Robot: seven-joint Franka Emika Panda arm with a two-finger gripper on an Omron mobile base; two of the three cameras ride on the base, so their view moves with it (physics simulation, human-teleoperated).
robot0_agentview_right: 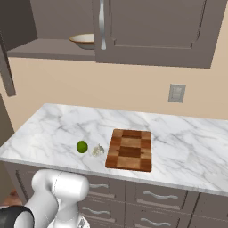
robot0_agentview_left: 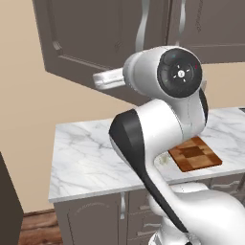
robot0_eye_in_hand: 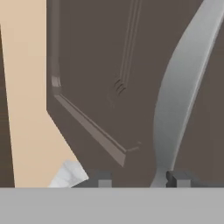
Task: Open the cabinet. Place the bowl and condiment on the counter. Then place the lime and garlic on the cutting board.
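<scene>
The cabinet's left door (robot0_agentview_left: 91, 33) stands swung partway out, and its long silver handle (robot0_eye_in_hand: 177, 100) runs down between my gripper's (robot0_eye_in_hand: 140, 179) fingertips, close to the right one. The fingers stand apart and do not pinch the handle. The bowl (robot0_agentview_right: 84, 41) sits on the opened shelf inside the cabinet (robot0_agentview_right: 151, 31). On the marble counter (robot0_agentview_right: 53, 129) the lime (robot0_agentview_right: 82, 147) and the garlic (robot0_agentview_right: 98, 150) lie side by side, just left of the checkered cutting board (robot0_agentview_right: 130, 149). The condiment is hidden.
The cabinet's right door is closed, its handle (robot0_agentview_right: 102, 24) beside the bowl. A wall outlet (robot0_agentview_right: 177, 93) sits above the counter. Lower cabinets and drawers (robot0_agentview_right: 156, 196) run under the slab. My arm (robot0_agentview_left: 162, 124) blocks much of the left base view.
</scene>
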